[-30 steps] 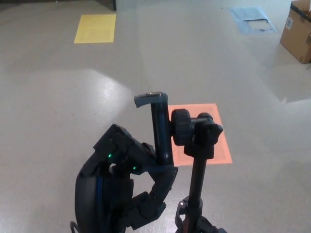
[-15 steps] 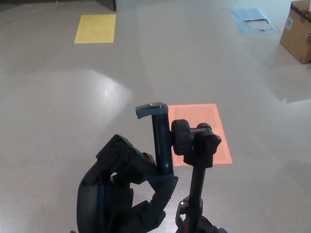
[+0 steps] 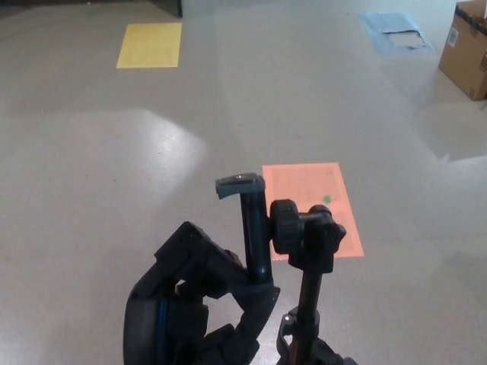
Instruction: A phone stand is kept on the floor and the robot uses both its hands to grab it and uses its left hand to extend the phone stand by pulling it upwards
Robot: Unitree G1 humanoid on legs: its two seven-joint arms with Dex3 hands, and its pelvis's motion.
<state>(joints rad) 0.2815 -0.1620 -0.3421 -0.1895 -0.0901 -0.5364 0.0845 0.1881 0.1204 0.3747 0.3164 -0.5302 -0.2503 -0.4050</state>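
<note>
The black phone stand (image 3: 310, 296) rises from the bottom edge of the head view as a thin pole with a knobbed joint (image 3: 304, 232) at its top. An upright phone clamp (image 3: 253, 228) with a grey top lip hangs off that joint. My left hand (image 3: 202, 304) sits low at the left of the pole, its fingers closed around the lower end of the clamp. A black bulk at the foot of the pole looks like part of my right hand (image 3: 312, 351); the picture edge cuts it off, so its state does not show.
An orange square (image 3: 319, 198) lies on the grey floor behind the stand. Far off are a yellow square (image 3: 150, 43), a blue sheet (image 3: 396, 30) and a cardboard box (image 3: 466, 47) at the top right corner.
The clamp, the joint and my left hand have sunk lower in the picture over the last second. The floor marks have stayed where they were.
</note>
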